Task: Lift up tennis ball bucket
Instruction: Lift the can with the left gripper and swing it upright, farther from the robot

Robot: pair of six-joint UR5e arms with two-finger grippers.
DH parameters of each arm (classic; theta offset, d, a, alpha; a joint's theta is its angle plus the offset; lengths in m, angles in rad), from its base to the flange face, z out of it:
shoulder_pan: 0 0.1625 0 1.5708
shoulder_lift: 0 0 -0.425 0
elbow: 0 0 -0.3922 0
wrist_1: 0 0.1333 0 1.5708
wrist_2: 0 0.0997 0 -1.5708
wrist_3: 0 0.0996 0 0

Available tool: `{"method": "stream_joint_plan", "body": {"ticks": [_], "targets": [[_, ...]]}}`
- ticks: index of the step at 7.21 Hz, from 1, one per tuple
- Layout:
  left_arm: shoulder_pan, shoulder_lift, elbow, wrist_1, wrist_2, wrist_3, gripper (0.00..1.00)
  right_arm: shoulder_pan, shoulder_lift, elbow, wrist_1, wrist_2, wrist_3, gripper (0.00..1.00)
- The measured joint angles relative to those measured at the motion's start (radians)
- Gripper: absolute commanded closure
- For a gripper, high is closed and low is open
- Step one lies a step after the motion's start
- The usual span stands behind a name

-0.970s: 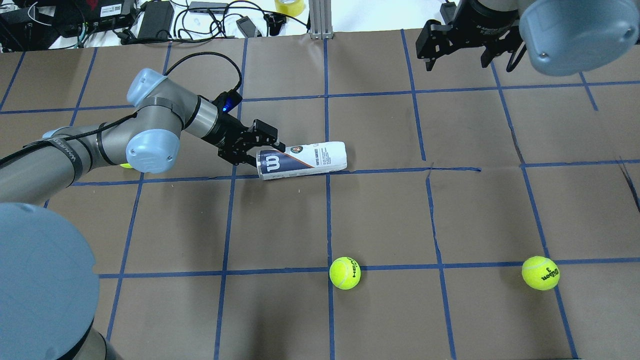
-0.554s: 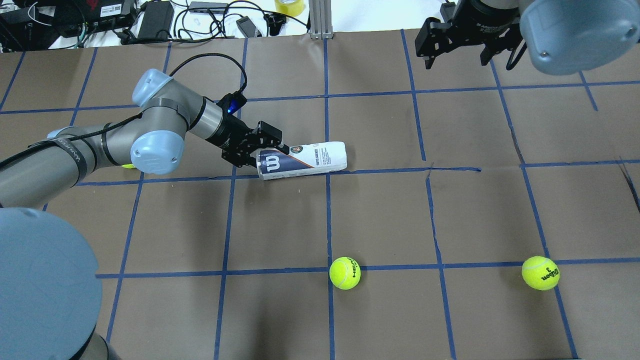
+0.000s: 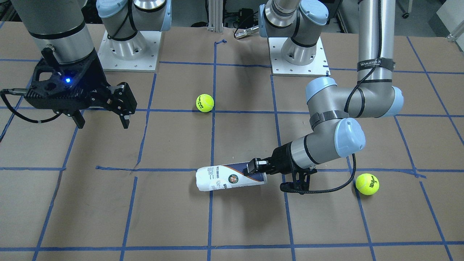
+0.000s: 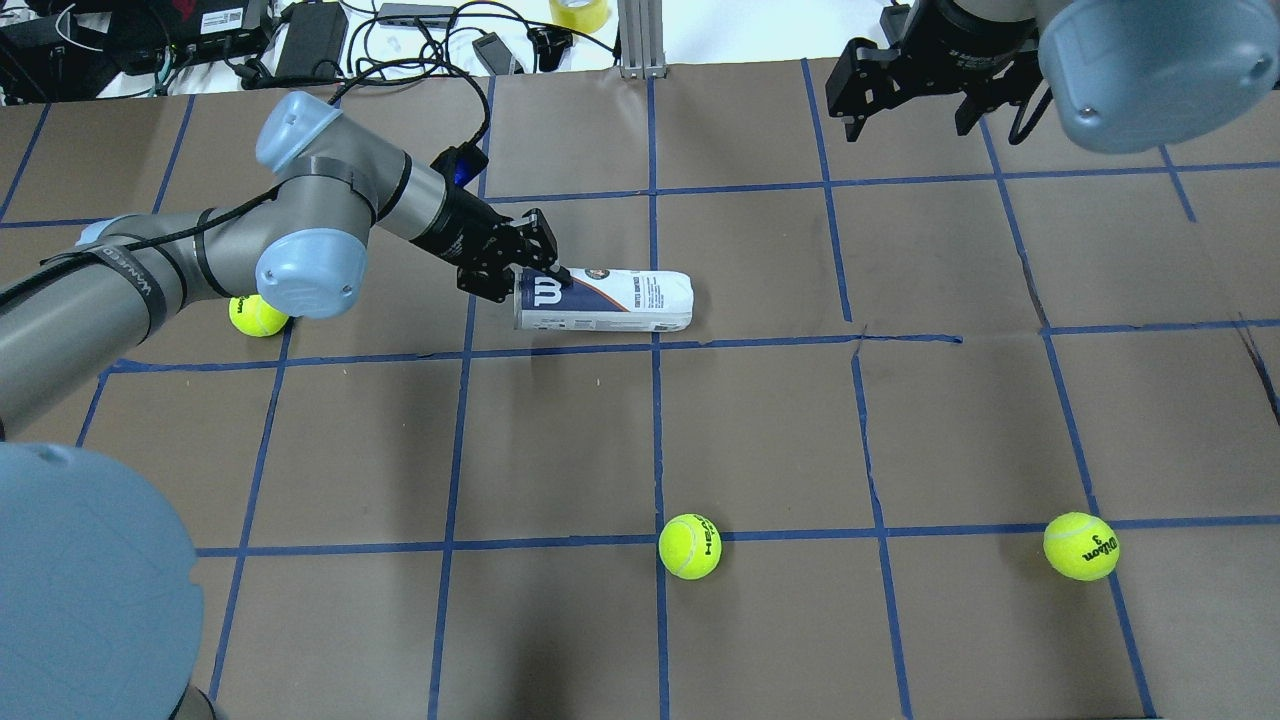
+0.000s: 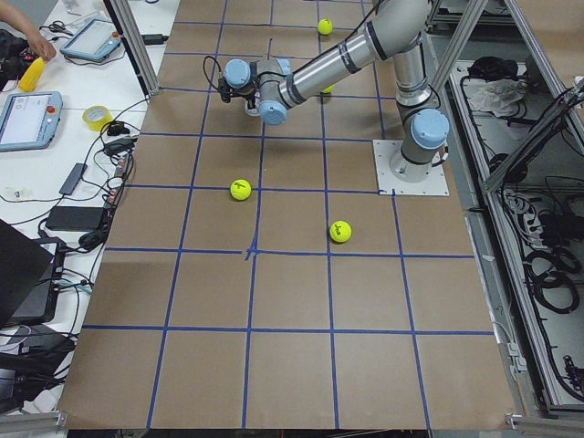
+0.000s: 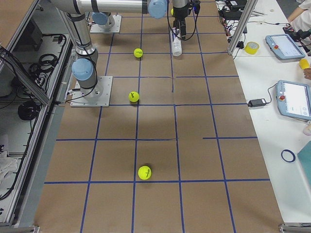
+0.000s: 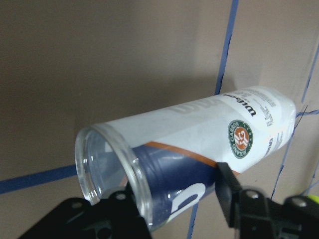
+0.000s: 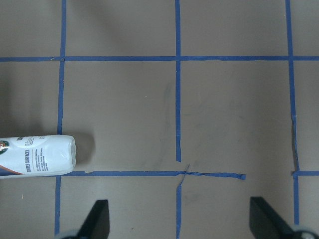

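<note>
The tennis ball bucket (image 4: 603,300) is laid on its side on the brown-papered table (image 4: 760,430), in the left-centre of the overhead view; its long axis runs across the table, just beyond a blue tape line (image 4: 800,340) and over a crossing line of the grid; the open mouth is turned toward the left arm and the closed white end toward the right arm's side. The left gripper (image 4: 528,285) is set at the open end, approaching at a slant to the can's axis; it is clamped on the bucket near the clear rim; in the left wrist view one finger (image 7: 227,186) is pressed against the outside of the navy label beside the "W", while the tip of the other is hidden at the mouth, so it cannot be told whether that tip lies inside the can or against its outer wall; whether the open end is raised off the paper cannot be told either. The right gripper (image 3: 102,125) is held above the table, well apart from the bucket, with its jaws spread wide and nothing between them; in its wrist view only the bucket's closed end is seen at the left edge. Four tennis balls (image 4: 689,546) lie on the table, none touching the bucket; one rests near the left arm's elbow.
</note>
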Motion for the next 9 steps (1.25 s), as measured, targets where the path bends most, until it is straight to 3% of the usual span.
{"method": "stream_joint_plan", "body": {"ticks": [2,5,8,9], "targets": [[-0.028,0.017,0.151,-0.083,0.083,-0.105,1.0,0.0,-0.001,0.0,0.003,0.001,0.0,0.0],[-0.066,0.029,0.377,-0.188,0.344,-0.04,1.0,0.001,-0.002,0.0,0.005,0.001,0.0,0.0],[-0.169,-0.002,0.405,-0.062,0.664,0.23,1.0,0.002,-0.003,0.002,0.005,0.001,-0.001,0.0],[-0.195,-0.016,0.395,-0.037,0.703,0.273,1.0,0.002,-0.003,0.003,0.006,0.001,-0.001,0.0]]}}
